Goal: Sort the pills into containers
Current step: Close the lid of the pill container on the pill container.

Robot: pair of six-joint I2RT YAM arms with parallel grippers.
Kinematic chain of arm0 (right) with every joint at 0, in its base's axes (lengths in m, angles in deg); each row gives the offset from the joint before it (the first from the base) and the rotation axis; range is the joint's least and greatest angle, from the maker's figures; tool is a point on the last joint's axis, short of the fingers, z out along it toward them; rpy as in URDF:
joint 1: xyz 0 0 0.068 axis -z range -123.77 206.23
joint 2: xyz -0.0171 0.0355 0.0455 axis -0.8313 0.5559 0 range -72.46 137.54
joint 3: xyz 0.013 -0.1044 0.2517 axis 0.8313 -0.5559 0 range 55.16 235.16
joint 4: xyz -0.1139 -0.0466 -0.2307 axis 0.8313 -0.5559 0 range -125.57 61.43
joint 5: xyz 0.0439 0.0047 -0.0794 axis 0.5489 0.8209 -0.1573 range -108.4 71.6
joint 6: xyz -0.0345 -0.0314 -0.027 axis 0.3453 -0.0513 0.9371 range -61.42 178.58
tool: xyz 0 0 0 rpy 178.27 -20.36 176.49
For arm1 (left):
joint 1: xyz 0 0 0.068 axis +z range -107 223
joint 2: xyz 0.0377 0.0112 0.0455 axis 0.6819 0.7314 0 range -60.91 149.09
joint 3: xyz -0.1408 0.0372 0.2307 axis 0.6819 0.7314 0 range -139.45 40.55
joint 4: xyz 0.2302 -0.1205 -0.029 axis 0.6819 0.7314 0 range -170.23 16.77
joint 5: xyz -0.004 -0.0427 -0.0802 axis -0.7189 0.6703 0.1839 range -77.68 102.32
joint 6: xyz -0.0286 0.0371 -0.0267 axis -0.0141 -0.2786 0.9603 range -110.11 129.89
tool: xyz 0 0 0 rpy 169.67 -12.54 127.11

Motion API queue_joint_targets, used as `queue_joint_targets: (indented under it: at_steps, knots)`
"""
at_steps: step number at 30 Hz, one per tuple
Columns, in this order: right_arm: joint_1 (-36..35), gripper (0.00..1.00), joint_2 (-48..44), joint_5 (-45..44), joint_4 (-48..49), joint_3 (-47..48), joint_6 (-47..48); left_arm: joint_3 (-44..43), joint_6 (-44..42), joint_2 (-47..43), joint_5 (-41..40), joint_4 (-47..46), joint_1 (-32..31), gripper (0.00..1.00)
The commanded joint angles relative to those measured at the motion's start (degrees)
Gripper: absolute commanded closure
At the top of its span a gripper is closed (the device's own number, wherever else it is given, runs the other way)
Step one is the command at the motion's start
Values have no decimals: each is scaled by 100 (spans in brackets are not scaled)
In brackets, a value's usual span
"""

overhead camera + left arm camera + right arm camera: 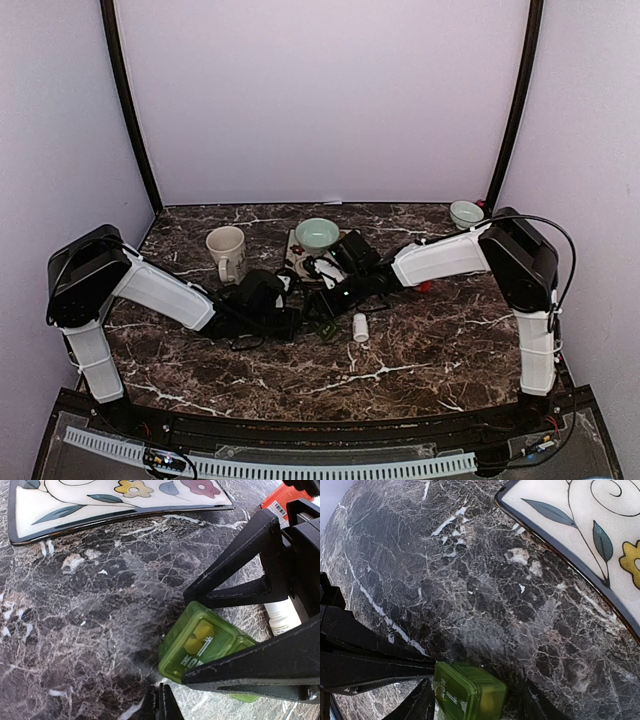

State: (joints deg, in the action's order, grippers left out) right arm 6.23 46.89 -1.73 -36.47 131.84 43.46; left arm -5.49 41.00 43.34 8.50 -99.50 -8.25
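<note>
Lilac walls all round, dark marble worktop. Your left arm comes in low from the left. Your left gripper is clenched, tips pressed together, nothing in it. The cream mug stands upright behind that gripper, apart from it. The flowered plate lies ahead of the left gripper, well clear of the tips.

The pill box, translucent green, sits on the worktop just ahead and to the right of the left gripper's tips. You cannot tell whether they touch. Yellow pills show inside one compartment.

Your right gripper is released, jaws spread with the pill box between them. One finger sits just beside the box and there is a visible gap on the other side.

The pale green bowl is behind the right gripper. The white bottle lies just beside that gripper on the near side. The orange bottle is partly hidden beyond the gripper's fingers. The small bowl sits far right at the back, well apart from both grippers.
</note>
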Motion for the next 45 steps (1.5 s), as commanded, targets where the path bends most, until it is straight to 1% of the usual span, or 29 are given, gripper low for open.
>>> queue_joint_targets:
  at_steps: [1,5,8,15,21,25,36,39,45]
  knots:
    - [-55,43,109,66,-109,148,112,95,4,61,-54,86,44,100]
    - [-54,44,142,65,-134,164,123,95,17,61,-58,81,44,100]
    - [-54,47,165,65,-158,183,123,84,9,61,-47,83,44,100]
    - [-54,55,294,139,-247,281,114,65,0,65,-58,98,50,100]
    - [-53,64,362,166,-303,338,88,62,-1,61,-49,100,53,100]
    - [-45,68,403,164,-358,356,79,61,-1,61,-47,99,53,100]
    - [-7,84,470,173,-443,430,-19,69,9,52,-58,104,53,100]
    - [32,85,463,395,-407,424,-112,78,18,45,-67,101,53,100]
    - [306,84,292,1402,209,179,-810,128,-40,-129,-194,121,62,100]
